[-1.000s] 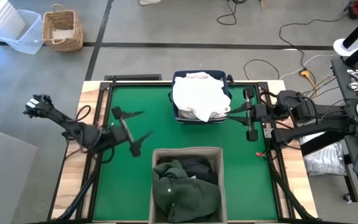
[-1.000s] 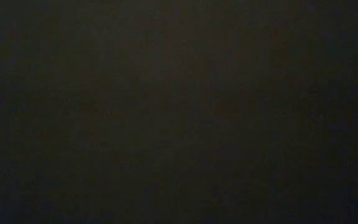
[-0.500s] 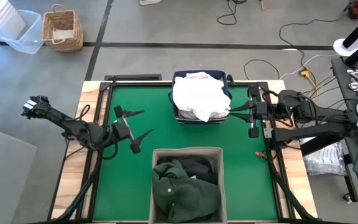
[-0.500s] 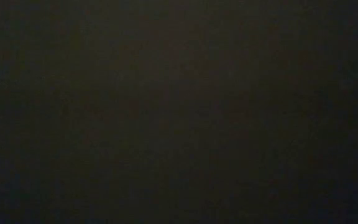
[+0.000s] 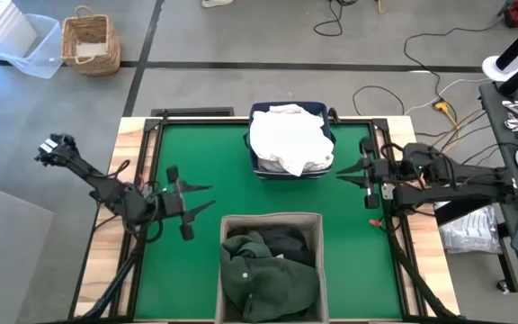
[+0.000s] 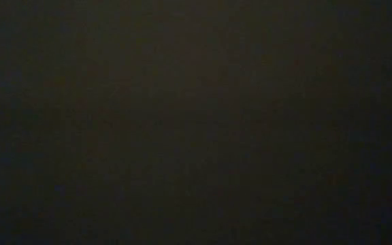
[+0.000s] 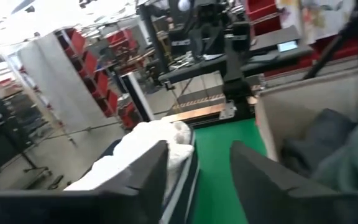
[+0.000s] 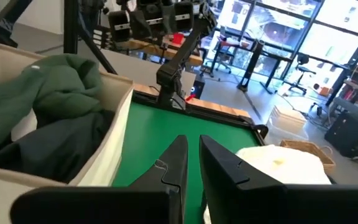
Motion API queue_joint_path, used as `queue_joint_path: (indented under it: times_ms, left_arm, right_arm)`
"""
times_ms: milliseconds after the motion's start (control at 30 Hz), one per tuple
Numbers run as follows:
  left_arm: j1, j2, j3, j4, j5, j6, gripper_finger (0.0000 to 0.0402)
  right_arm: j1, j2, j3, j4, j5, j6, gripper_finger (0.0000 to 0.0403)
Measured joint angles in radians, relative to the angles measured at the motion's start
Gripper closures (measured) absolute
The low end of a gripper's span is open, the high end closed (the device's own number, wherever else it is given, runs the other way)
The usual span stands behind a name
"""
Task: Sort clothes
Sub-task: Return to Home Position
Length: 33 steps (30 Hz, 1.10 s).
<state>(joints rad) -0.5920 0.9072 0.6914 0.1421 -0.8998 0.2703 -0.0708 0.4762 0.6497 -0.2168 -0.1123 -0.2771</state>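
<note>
White wrinkly clothes (image 5: 288, 142) are heaped in the navy bin (image 5: 255, 167) at the table's far middle. Dark green and charcoal clothes (image 5: 268, 270) fill the beige bin (image 5: 270, 220) at the near middle. My left gripper (image 5: 210, 196) hovers over the green mat left of the beige bin, pointing right, open and holding nothing; its wrist view shows the white clothes (image 7: 138, 146) and the beige bin (image 7: 291, 109) ahead. My right gripper (image 5: 340, 173) hovers right of the navy bin, pointing left, shut on nothing. The low view is dark.
Bare green mat (image 5: 214, 144) lies on both sides of the bins. Black frame rails (image 5: 147, 162) border the mat. On the floor beyond the far left corner stand a wicker basket (image 5: 90, 42) and a clear plastic tub (image 5: 27, 45); cables (image 5: 421, 90) trail at far right.
My left gripper's fingers have closed partway from a wide spread, and it has shifted a little toward the near edge. My right gripper has drawn back toward the table's right edge, away from the navy bin. The clothes have not moved.
</note>
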Motion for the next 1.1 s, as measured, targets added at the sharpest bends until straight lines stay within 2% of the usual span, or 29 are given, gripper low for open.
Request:
queue_joint_path:
  times_ms: [167,333,567,667,833,1100]
  left_arm:
    - [-0.029,-0.025,-0.011,-0.057,-0.027,-0.025,0.0333]
    - [-0.028,-0.086,-0.119,-0.021,-0.033,-0.099,0.0395]
    - [-0.028,-0.192,-0.317,0.251,0.055,-0.031,0.0394]
    - [-0.027,-0.235,-0.368,0.34,0.054,0.031,0.04]
    - [-0.005,-0.321,-0.419,0.39,0.049,0.087,0.0401]
    - [0.141,-0.468,-0.444,0.326,0.062,0.087,0.0401]
  right_arm:
    - [0.0,-0.063,-0.061,0.018,-0.038,0.023,0.0369]
    - [0.0,-0.127,-0.128,0.023,-0.08,0.059,0.0369]
    - [0.0,-0.206,-0.191,0.068,-0.081,0.058,0.0369]
    - [0.0,-0.236,-0.198,0.071,-0.082,0.049,0.0369]
    - [0.0,-0.285,-0.211,0.069,-0.082,0.034,0.0369]
    - [0.0,-0.341,-0.245,0.066,-0.082,0.036,0.0369]
